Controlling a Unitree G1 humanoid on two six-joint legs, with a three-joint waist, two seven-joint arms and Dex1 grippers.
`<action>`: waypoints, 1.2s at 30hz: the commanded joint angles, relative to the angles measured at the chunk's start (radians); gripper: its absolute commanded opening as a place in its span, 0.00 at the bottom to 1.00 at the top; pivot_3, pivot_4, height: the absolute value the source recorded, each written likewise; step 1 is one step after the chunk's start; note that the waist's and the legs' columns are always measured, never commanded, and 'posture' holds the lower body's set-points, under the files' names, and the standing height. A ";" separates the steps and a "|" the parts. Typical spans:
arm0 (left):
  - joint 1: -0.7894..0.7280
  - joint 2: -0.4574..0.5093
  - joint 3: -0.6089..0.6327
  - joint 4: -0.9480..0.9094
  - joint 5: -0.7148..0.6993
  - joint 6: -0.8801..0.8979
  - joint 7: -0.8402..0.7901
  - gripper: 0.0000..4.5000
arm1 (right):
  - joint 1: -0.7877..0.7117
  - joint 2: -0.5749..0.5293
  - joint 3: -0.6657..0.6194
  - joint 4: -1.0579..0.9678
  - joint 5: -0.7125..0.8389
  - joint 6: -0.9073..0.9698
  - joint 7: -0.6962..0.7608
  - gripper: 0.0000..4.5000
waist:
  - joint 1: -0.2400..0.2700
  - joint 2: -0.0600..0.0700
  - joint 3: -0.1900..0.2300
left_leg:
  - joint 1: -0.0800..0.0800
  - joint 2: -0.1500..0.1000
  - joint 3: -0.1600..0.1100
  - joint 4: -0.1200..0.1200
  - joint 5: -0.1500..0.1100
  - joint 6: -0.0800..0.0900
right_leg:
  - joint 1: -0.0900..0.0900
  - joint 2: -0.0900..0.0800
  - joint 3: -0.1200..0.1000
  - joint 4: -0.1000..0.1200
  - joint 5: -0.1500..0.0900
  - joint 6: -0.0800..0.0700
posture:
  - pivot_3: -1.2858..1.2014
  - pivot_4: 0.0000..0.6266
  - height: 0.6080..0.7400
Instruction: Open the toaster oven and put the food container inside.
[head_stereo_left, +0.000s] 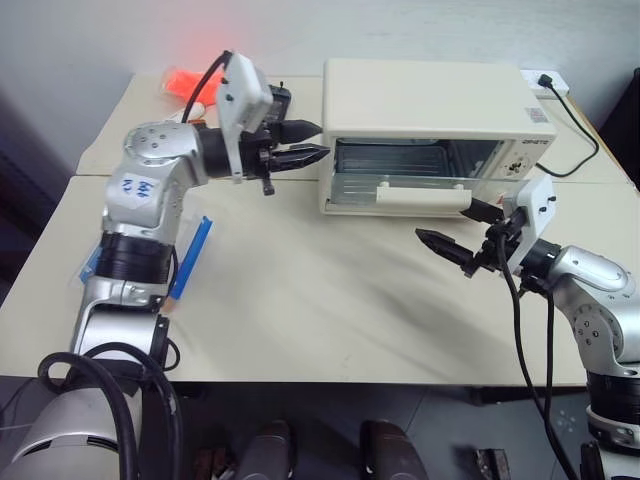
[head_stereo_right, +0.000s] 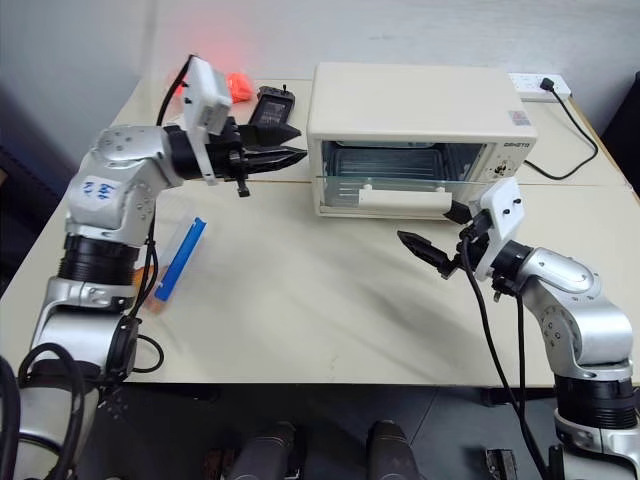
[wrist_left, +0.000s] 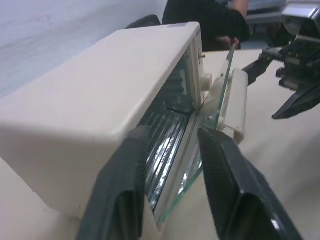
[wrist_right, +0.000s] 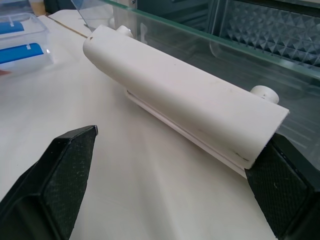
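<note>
The cream-white toaster oven (head_stereo_left: 430, 100) stands at the back of the table. Its glass door hangs ajar, with the white bar handle (head_stereo_left: 420, 197) tilted out in front. My left gripper (head_stereo_left: 322, 139) hovers level beside the oven's left end, its fingers partly open around nothing. My right gripper (head_stereo_left: 442, 221) is open at the handle's right end, with one finger behind it. The food container (head_stereo_left: 200, 245), clear with a blue clip, lies on the table at the left, mostly hidden under my left arm. It also shows in the right wrist view as the food container (wrist_right: 22, 42).
An orange-red object (head_stereo_left: 185, 78) and a small black item (head_stereo_right: 272, 105) lie at the back left. A black cable (head_stereo_left: 580, 130) runs from the oven's right side to a socket (head_stereo_left: 545, 80). Bare tabletop (head_stereo_left: 320, 300) stretches in front of the oven.
</note>
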 joint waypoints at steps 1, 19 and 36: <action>-0.067 -0.034 -0.018 0.097 0.053 -0.123 -0.038 0.01 | 0.012 0.007 -0.033 -0.039 0.012 -0.024 -0.007 1.00 | 0.000 0.000 0.000 | 0.000 0.000 0.000 0.000 0.000 0.000 | 0.000 0.000 0.000 0.000 0.000 0.000 | 0.52 0.24 1.00; -0.135 -0.185 -0.045 0.386 0.181 -0.340 -0.094 0.00 | 0.125 -0.074 -0.152 -0.105 0.025 0.014 -0.023 1.00 | 0.009 -0.002 0.001 | -0.001 -0.001 0.001 0.001 0.000 0.001 | -0.001 -0.001 0.000 0.003 0.000 0.000 | 0.52 0.24 1.00; 0.110 -0.215 -0.158 0.130 0.250 -0.211 -0.096 0.00 | 0.478 -0.267 -0.655 -0.317 0.310 0.260 0.122 1.00 | 0.022 -0.004 0.002 | 0.002 -0.001 0.001 0.002 0.004 0.002 | 0.001 -0.001 0.004 0.002 0.002 0.003 | 0.52 0.24 1.00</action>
